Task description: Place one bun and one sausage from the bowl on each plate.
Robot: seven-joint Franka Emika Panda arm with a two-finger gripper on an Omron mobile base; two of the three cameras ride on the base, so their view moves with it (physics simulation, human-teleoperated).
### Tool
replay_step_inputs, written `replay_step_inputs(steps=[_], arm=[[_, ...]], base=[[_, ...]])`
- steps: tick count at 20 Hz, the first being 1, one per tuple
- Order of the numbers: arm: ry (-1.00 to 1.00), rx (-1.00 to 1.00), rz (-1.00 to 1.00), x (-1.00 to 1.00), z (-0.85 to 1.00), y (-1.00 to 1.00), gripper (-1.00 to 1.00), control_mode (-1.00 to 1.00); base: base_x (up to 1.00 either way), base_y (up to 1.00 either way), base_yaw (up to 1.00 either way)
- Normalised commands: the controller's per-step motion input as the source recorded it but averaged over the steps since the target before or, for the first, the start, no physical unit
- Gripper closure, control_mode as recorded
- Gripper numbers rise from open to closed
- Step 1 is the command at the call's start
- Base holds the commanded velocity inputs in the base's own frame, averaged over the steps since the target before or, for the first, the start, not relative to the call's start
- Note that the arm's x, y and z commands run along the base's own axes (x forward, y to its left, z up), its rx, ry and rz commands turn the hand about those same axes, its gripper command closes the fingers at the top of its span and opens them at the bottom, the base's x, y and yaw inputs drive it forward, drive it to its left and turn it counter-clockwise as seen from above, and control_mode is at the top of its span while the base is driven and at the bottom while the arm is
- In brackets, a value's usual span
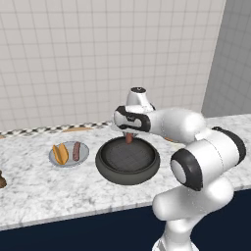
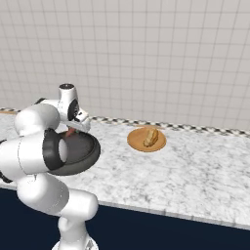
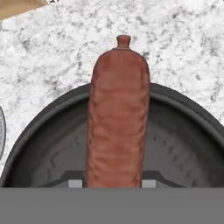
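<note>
- The gripper [image 1: 129,135] hung over the far rim of the bowl [image 1: 105,166], fingers clenched on a sausage [image 1: 129,139].
- In the hand view that sausage [image 3: 117,122] ran straight up the middle, its knotted tip toward the far counter, with the bowl [image 3: 48,144] curving below it.
- The held sausage was off the bowl floor; its lower end showed just under the hand in the left base view.
- In the right base view the gripper [image 2: 74,128] sat above the bowl [image 2: 85,158], and a short piece of the sausage [image 2: 71,131] showed below the hand.
- The bowl's textured inside looked bare in the left base view.
- The grey plate [image 1: 56,160] lay on the counter [image 1: 59,191] left of the bowl, near but apart from it.
- On it lay a bun [image 1: 61,153] and a second sausage [image 1: 76,151], side by side, the bun on the left.
- The orange plate [image 2: 134,142] sat to the right of the bowl, well apart from it.
- A second bun [image 2: 150,137] rested on that plate, right of centre.
- A small brown thing [image 1: 2,182] sat at the left edge of the counter; I could not tell what it was.
</note>
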Motion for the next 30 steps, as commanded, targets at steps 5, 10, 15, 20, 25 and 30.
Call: replay_step_inputs(steps=[5,10,15,20,25,30], arm=[[0.00,0.00,0.01,-0.05,0.57,-1.00,1.00,-1.00],[0.00,-0.13,0.05,-0.29,-0.09,-0.98,1.00,-1.00],[0.00,-0.14,0.01,-0.03,-0.03,-0.78,1.00,-1.00],[0.00,-0.10,0.01,0.14,-0.24,-0.44,1.00,-1.00],[0.00,-0.03,0.00,0.32,-0.13,-0.21,1.00,-1.00],[0.00,0.00,0.00,0.25,-0.26,-0.34,1.00,-1.00]], base=[[0.00,0.00,0.00],[0.00,0.00,0.00],[0.00,0.00,0.00],[0.00,0.00,0.00],[0.00,0.00,0.00],[0.00,0.00,0.00]])
